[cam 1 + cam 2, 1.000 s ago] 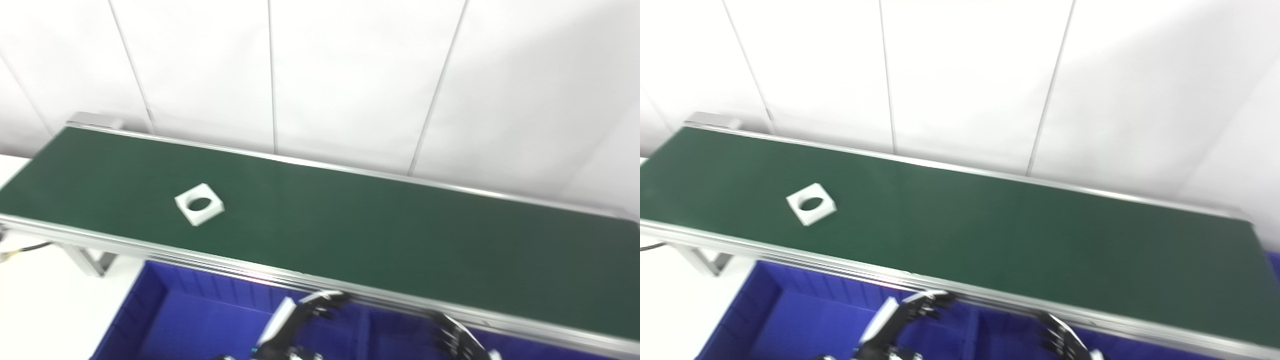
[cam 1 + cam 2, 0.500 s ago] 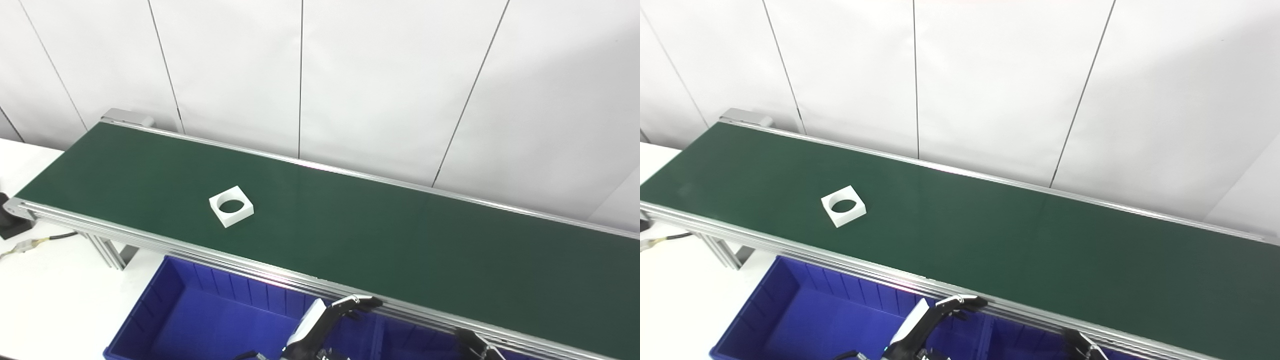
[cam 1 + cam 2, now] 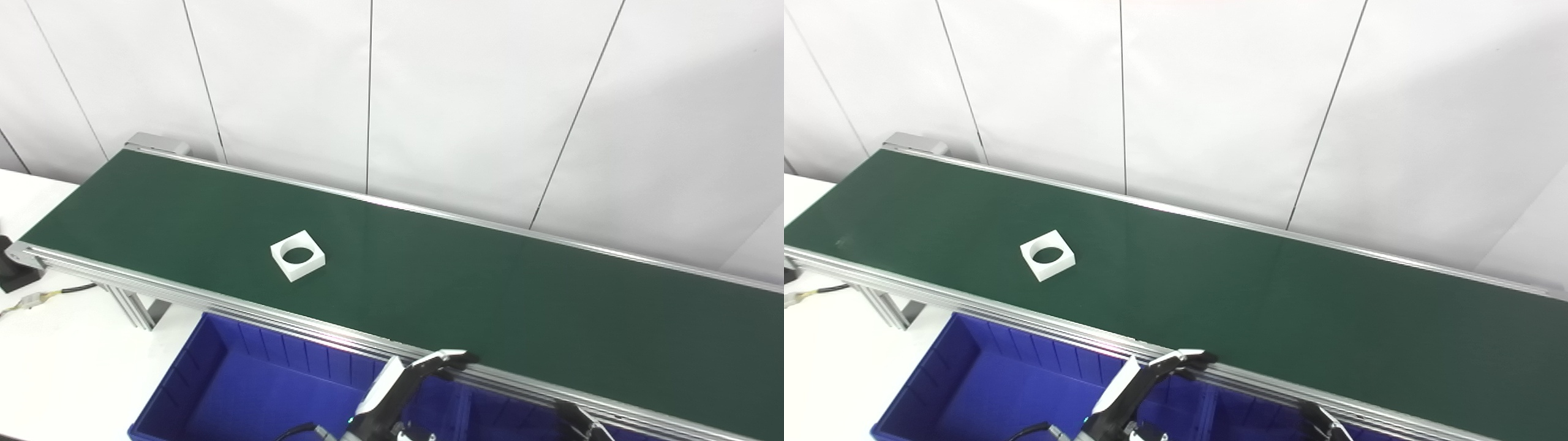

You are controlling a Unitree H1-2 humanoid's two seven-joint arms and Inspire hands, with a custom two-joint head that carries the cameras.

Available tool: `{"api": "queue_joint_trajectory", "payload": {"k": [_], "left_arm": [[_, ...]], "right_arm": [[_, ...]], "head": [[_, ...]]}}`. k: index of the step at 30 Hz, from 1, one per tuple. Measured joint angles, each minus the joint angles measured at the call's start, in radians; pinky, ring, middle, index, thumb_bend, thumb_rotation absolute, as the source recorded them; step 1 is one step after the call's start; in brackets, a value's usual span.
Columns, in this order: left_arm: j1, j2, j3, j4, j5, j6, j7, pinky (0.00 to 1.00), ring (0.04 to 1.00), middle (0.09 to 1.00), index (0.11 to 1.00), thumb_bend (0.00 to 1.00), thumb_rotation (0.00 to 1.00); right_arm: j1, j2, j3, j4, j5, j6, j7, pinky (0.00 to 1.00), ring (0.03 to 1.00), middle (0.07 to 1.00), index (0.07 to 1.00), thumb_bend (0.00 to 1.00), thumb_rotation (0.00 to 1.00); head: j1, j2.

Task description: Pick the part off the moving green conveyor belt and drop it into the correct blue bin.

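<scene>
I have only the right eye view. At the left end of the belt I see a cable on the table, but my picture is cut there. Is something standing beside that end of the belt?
Observer: Yes. In the left eye view a black block sits on the white table, right by the near-left corner of the belt.
Operator: Does the cable go into that block?
Observer: No join shows. The cable lies on the table in front of the block, carries a pale connector, and runs out at the picture's left edge.
</scene>
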Motion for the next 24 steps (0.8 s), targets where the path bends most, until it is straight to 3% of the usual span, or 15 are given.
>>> {"api": "queue_joint_trajectory", "payload": {"k": [7,12,18,24], "left_arm": [[0.007,0.011,0.056,-0.131,0.092,-0.003,-0.018,0.64,0.775,0.821,0.796,1.00,0.13],[-0.006,-0.010,0.151,-0.211,0.214,0.006,-0.061,0.65,0.790,0.832,0.807,1.00,0.17],[-0.049,-0.055,0.245,-0.330,0.306,0.098,-0.162,0.63,0.779,0.832,0.794,1.00,0.15],[-0.136,-0.073,0.330,-0.332,0.366,0.146,-0.213,0.56,0.730,0.823,0.796,1.00,0.12]], "right_arm": [[-0.001,0.006,-0.004,0.001,0.002,0.000,0.002,0.75,0.806,0.856,0.819,0.97,0.24],[-0.005,0.006,-0.004,0.009,0.002,0.000,0.000,0.75,0.801,0.849,0.816,0.98,0.25],[-0.016,0.007,-0.009,0.023,0.007,-0.001,0.001,0.75,0.797,0.845,0.812,0.99,0.26],[-0.019,0.007,-0.005,0.026,0.007,-0.002,0.000,0.75,0.797,0.846,0.809,0.99,0.26]], "head": [[-0.012,-0.005],[-0.023,-0.009],[-0.023,-0.012],[-0.029,-0.018]]}}
